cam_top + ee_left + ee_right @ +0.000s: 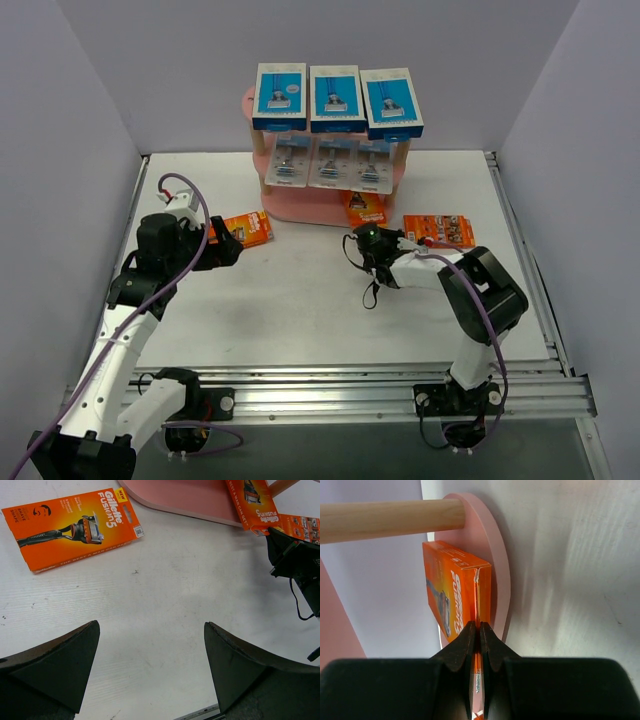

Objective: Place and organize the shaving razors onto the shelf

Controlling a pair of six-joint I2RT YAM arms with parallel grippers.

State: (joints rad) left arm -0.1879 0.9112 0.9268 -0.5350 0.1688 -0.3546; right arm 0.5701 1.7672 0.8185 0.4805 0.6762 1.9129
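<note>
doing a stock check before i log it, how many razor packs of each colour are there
blue-and-white boxes: 3
clear grey blister packs: 3
orange cards: 3
total: 9

You have open table (320, 320) in front of the shelf (305, 210). A wooden post (385, 517) and an orange card (455, 590) crowd its bottom board (495, 555).
</note>
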